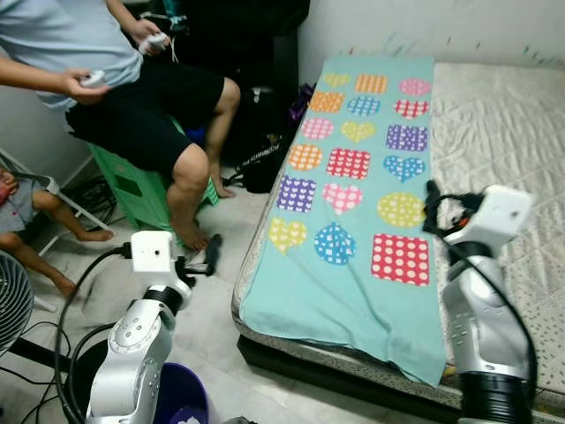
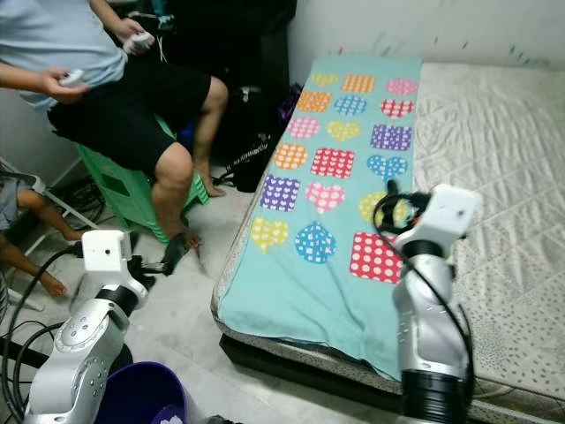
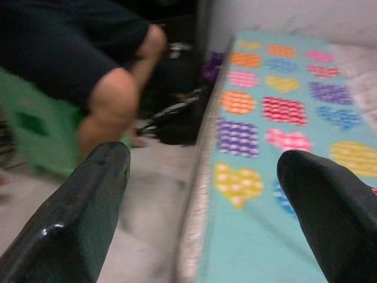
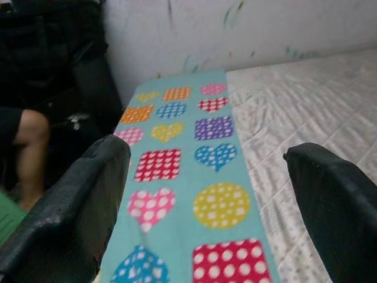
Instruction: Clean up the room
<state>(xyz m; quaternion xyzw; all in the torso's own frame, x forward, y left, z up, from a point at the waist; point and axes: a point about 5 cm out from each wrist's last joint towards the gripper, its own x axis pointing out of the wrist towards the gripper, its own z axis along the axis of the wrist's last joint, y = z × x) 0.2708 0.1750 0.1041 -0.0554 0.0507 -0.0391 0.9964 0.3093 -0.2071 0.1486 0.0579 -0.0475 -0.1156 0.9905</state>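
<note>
A teal blanket (image 1: 353, 203) printed with dotted hearts and squares lies flat along the left side of the bed's white mattress (image 1: 503, 124). My right gripper (image 4: 206, 159) hovers open above the blanket's near end, with nothing between its fingers; in the left eye view the right gripper (image 1: 433, 208) sits just right of the yellow dotted circle. My left gripper (image 3: 203, 171) is open too and holds nothing. It hangs over the floor just left of the bed's edge, and the left gripper (image 1: 212, 252) points toward the blanket.
A person (image 1: 132, 97) sits on a green stool (image 1: 132, 190) at the left, holding controllers, feet on the floor near my left arm. A child (image 1: 26, 212) and a fan (image 1: 11, 300) are at far left. A purple bin (image 1: 181, 397) stands below. A black bag (image 1: 265, 163) lies beside the bed.
</note>
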